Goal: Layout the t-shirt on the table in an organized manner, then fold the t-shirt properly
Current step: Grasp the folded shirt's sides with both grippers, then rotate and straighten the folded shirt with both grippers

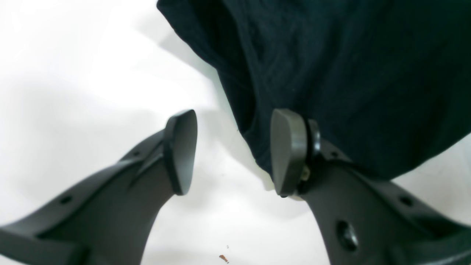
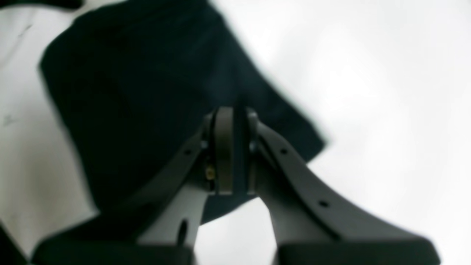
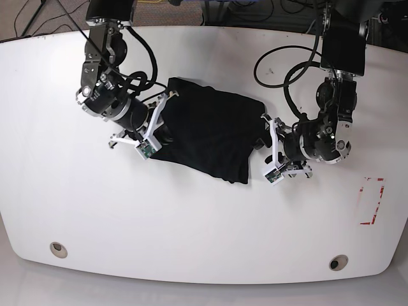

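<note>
worktop (image 3: 204,236): large white surface with rounded edges; two round grommet holes near its front edge, a red-marked rectangle at its right side in the base view.
t-shirt (image 3: 207,134): black cloth, lying as a compact, roughly rectangular bundle on the worktop at about its middle, between the two arms; edges uneven, one corner drooping toward the front.
left arm: on the right of the base view, bent low beside the t-shirt's edge.
right arm: on the left of the base view, reaching over the t-shirt's other edge.
left pincer (image 1: 233,152): fingers apart, nothing between them but bare worktop; one fingertip sits over the cloth's edge, the other over bare white surface.
right pincer (image 2: 235,151): fingers together, nothing held between the pads, well above the t-shirt near its edge; the view is blurred.
speck (image 1: 223,258): small reddish mark on the worktop below the left pincer.
</note>
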`<move>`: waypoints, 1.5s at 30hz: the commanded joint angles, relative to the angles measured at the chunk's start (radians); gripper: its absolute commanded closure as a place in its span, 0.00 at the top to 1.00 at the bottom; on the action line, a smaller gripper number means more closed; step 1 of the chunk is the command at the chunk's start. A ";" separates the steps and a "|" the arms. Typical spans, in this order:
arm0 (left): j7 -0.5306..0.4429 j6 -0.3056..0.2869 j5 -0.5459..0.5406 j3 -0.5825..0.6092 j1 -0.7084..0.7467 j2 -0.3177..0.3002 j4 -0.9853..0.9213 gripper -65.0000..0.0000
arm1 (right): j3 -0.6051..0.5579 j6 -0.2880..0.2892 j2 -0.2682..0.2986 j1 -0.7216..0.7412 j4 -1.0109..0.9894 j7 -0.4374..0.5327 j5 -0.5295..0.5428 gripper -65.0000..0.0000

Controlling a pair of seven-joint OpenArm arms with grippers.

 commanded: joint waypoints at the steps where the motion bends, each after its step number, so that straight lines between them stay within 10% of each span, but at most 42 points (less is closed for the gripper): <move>1: -0.013 -0.001 -0.013 -0.008 -0.019 -0.007 0.017 0.46 | 0.000 -0.001 -0.014 -0.011 -0.025 0.031 0.012 0.07; 17: -0.011 -0.001 -0.013 -0.116 0.015 -0.007 0.020 0.46 | -0.006 -0.001 0.009 -0.022 -0.430 0.384 0.008 0.07; 33: 0.016 -0.001 0.002 0.039 0.060 0.031 0.057 0.46 | 0.002 -0.001 0.030 0.046 -0.098 0.160 0.006 0.07; 45: 0.013 -0.001 0.045 0.156 0.168 0.033 0.175 0.46 | 0.011 -0.001 0.043 0.213 -0.269 0.170 0.005 0.07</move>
